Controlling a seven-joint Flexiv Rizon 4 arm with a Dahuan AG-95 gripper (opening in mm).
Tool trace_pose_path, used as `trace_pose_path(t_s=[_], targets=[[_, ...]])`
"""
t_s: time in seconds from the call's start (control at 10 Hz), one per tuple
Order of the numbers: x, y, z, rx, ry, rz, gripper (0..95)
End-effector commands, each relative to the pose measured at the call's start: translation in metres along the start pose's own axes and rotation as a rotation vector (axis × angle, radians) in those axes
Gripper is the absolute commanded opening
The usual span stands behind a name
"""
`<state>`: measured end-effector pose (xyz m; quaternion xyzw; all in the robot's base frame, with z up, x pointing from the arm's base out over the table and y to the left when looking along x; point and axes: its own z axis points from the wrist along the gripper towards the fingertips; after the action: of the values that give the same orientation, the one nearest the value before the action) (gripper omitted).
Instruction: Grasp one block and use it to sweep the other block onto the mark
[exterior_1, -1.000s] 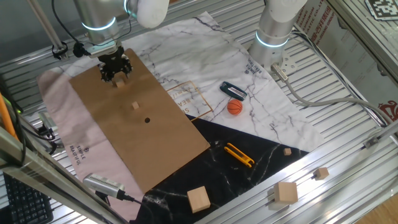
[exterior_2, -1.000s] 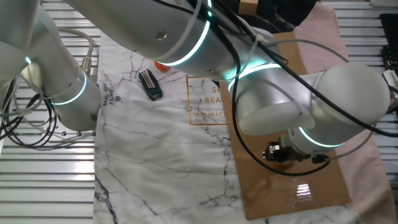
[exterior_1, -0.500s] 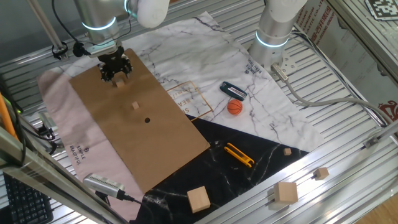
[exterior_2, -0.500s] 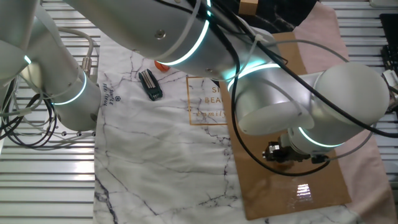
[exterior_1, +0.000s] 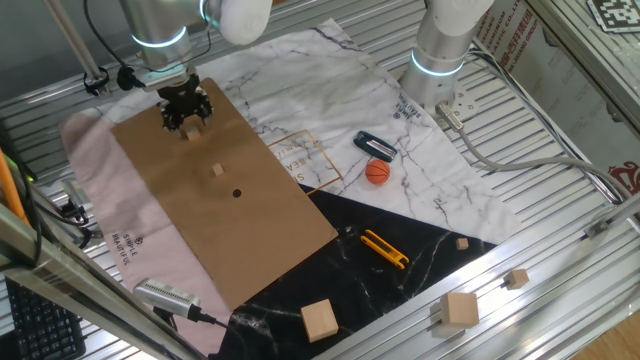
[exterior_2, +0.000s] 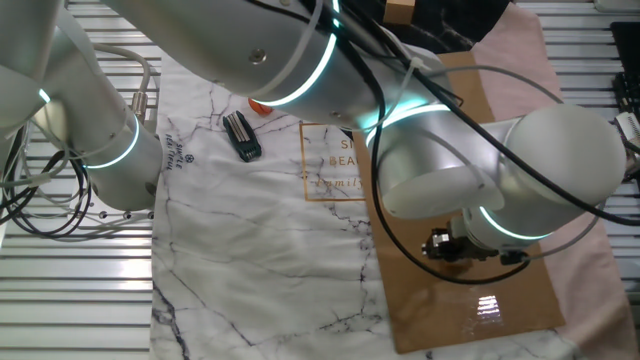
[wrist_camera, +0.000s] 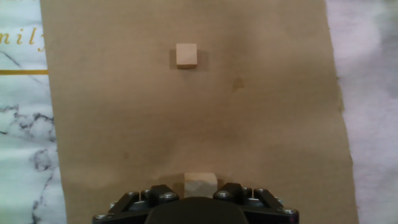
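My gripper (exterior_1: 187, 120) stands low over the far end of the brown cardboard (exterior_1: 270, 240). In the hand view its jaws (wrist_camera: 199, 194) stand open with a gap on both sides of one tiny tan block (wrist_camera: 200, 183), which also shows between the fingers in one fixed view (exterior_1: 188, 131). The other block (exterior_1: 218, 171) lies loose on the cardboard ahead of the gripper, and shows in the hand view (wrist_camera: 186, 55). The black mark (exterior_1: 237, 193) is just beyond it, roughly in line with both blocks. The mark is out of the hand view. In the other fixed view the arm (exterior_2: 480, 170) hides the blocks and the mark.
An orange ball (exterior_1: 377, 172) and a black clip (exterior_1: 374, 145) lie on the marbled cloth to the right. A yellow tool (exterior_1: 384, 248) and larger pale wooden cubes (exterior_1: 319, 320) are near the front. A second arm's base (exterior_1: 440, 50) stands at the back.
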<state>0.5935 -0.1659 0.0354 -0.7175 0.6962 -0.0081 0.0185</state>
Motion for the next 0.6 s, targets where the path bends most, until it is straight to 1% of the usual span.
trace_pose_path(t_s=[0.1, 0.4, 0.6], targets=[[0.0010, 0.0008, 0.0003, 0.002, -0.001, -0.004, 57.0], [0.0026, 0.0042, 0.0011, 0.004, 0.000, -0.006, 57.0], [0.0026, 0.0042, 0.0011, 0.004, -0.013, -0.002, 57.0]])
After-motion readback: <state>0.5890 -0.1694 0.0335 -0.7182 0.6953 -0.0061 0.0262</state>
